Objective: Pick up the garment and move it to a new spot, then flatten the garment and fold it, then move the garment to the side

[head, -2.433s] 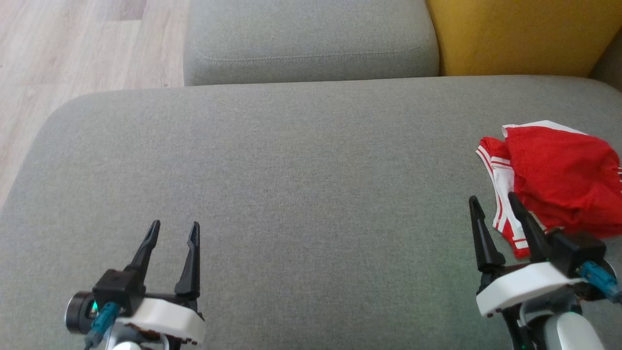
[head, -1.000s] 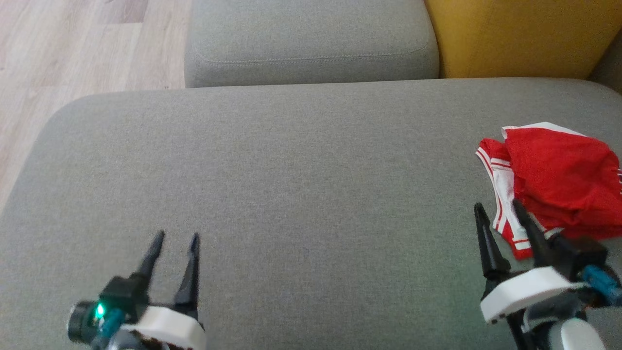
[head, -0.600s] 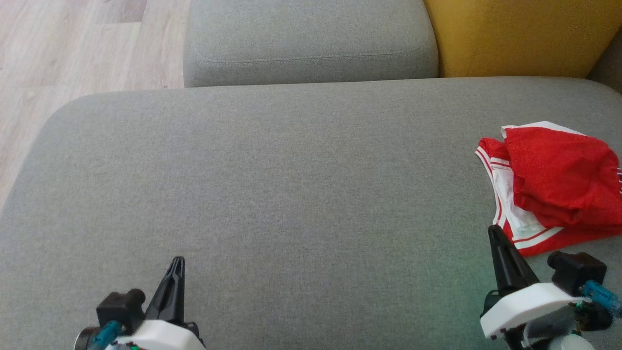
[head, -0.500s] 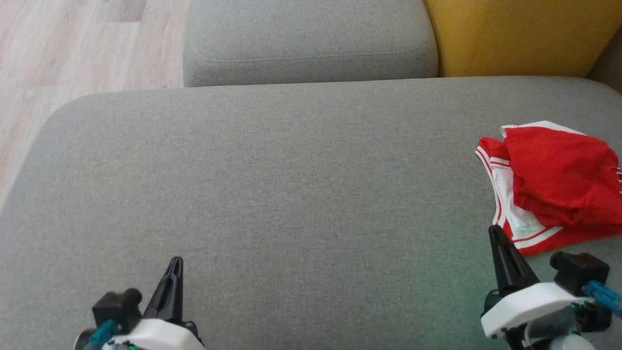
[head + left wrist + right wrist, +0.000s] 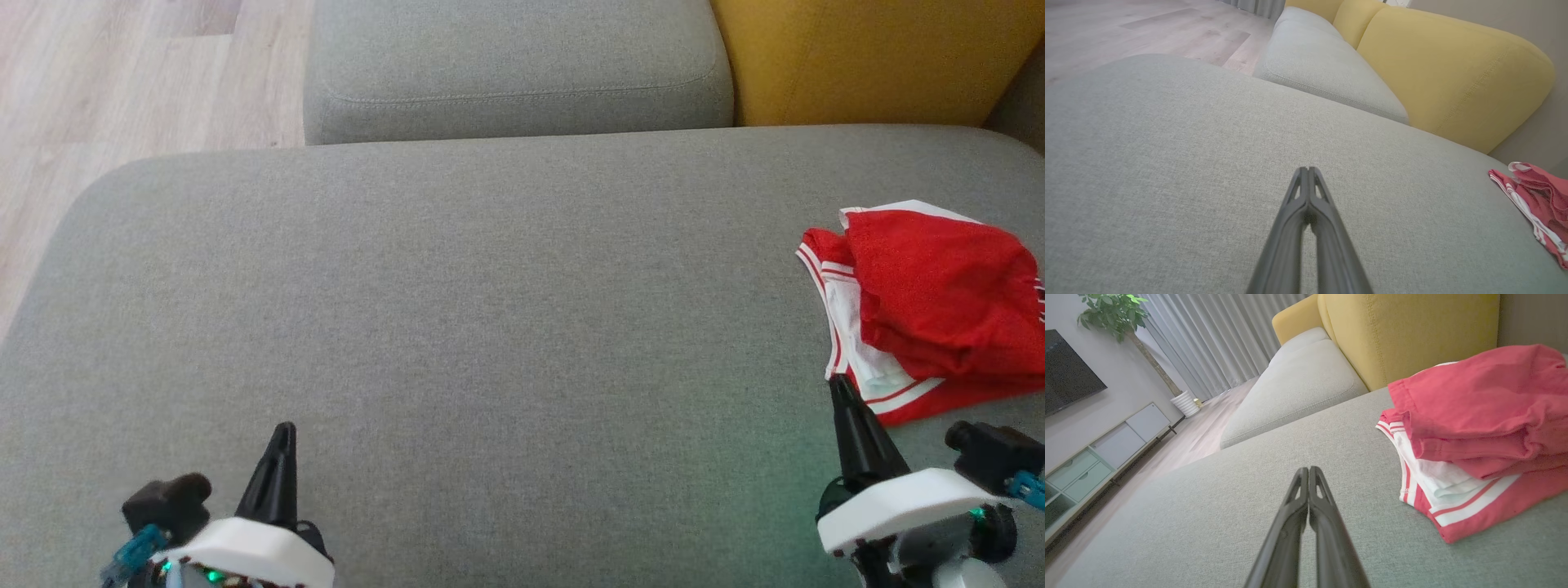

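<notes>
Red fabric garment with white striped trim [image 5: 939, 302] lies bunched and folded over itself at the far right of the large grey fabric sofa cushion [image 5: 490, 310], partly cut off by the head view's edge. Its striped edge faces the robot's left and runs near-to-far; the full long axis can't be judged. Left gripper [image 5: 282, 433]: fingers pressed together, empty, over bare cushion, well apart from the garment. Right gripper [image 5: 839, 392]: fingers pressed together, empty, near the garment's near-left corner, not touching.
</notes>
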